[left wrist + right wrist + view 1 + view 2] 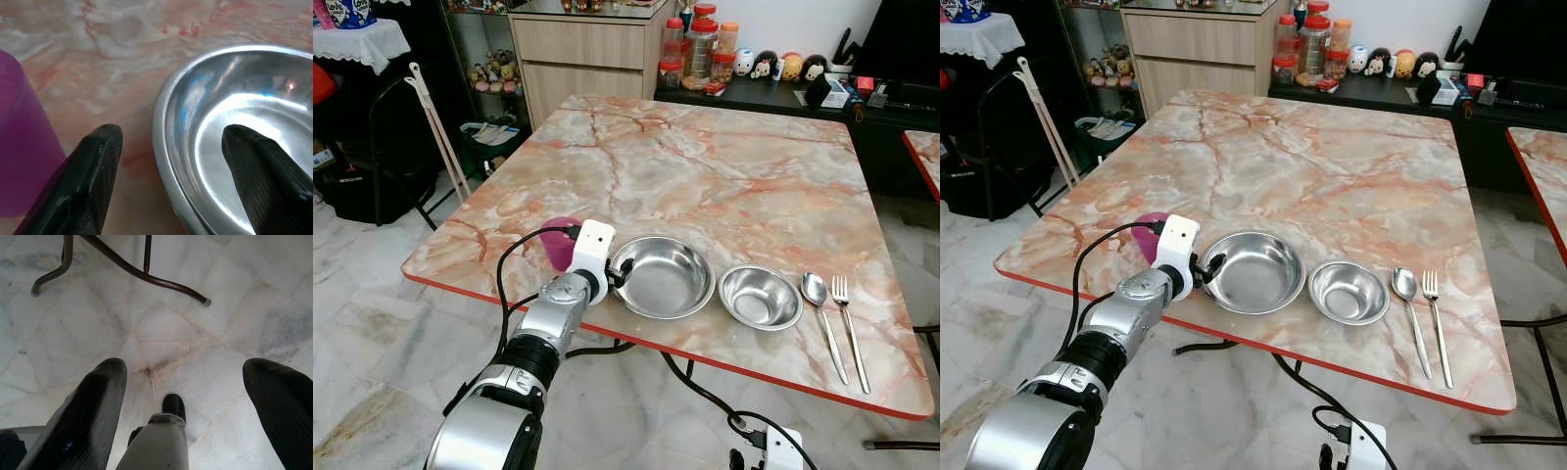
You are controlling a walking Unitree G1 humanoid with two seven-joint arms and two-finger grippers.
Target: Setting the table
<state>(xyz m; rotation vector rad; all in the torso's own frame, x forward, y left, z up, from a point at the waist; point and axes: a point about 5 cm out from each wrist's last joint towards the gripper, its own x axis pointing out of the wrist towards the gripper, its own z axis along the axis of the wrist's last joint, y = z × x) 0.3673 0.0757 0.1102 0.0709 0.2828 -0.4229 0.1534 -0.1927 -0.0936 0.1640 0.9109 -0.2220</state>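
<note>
The left gripper (166,142) is at the near edge of the pink-and-white marble table (705,166) w/ its black fingers (93,166) spread apart, one on each side of the rim of the big round shiny steel bowl (663,277). The purple plastic cup (558,242) stands just beside it on its left; to its right, past the big bowl, sit a smaller round steel bowl (761,297), then a steel spoon (822,313) & a steel fork (847,323) lying side by side. The right gripper (190,382) hangs low over the white tile floor (205,347), fingers wide apart, holding nothing.
</note>
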